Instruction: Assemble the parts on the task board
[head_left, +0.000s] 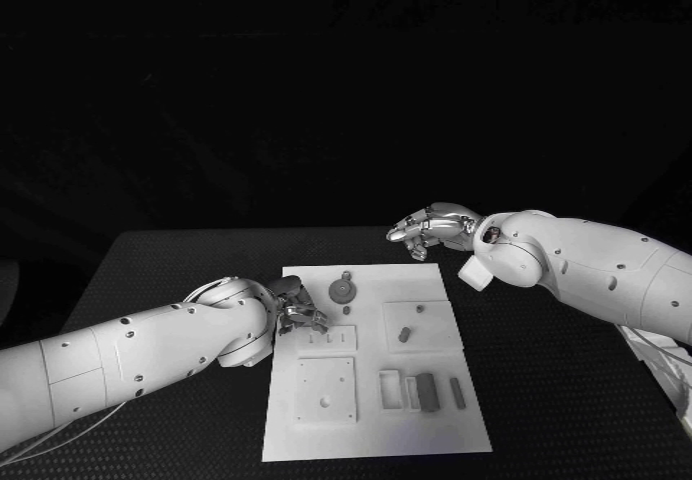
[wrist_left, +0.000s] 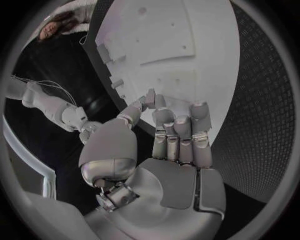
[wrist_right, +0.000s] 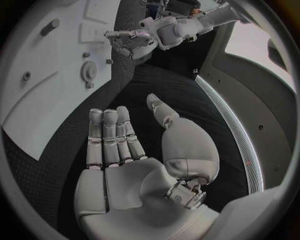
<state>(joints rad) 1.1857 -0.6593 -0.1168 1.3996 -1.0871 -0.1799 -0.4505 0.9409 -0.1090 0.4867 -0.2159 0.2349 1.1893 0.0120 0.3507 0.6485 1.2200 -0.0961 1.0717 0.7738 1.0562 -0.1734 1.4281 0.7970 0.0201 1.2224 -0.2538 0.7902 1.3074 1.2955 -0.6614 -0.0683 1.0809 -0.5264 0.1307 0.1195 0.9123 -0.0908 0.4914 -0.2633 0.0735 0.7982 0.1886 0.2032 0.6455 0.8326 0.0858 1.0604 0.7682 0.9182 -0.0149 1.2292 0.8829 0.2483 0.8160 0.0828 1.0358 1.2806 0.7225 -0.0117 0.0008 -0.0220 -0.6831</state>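
Observation:
The white task board (head_left: 433, 430) lies in the middle of the black table. On it are a gear (head_left: 342, 290), a small peg (head_left: 407, 333) and two dark bars (head_left: 426, 390) beside a white block (head_left: 391, 388). My left hand (head_left: 296, 305) hangs over the board's left edge, next to a slotted plate (head_left: 329, 338). Its fingers (wrist_left: 181, 130) are curled in and the thumb tip is a little apart from the fingertips; I cannot tell whether a part sits between them. My right hand (head_left: 430, 228) hovers beyond the board's far edge, holding nothing, fingers (wrist_right: 109, 137) straight and thumb apart.
A square plate (head_left: 327, 388) with holes takes up the board's near left. The right wrist view shows the board (wrist_right: 37, 105), the gear (wrist_right: 87, 72) and my left hand (wrist_right: 128, 40). Bare black table (head_left: 173, 260) surrounds the board.

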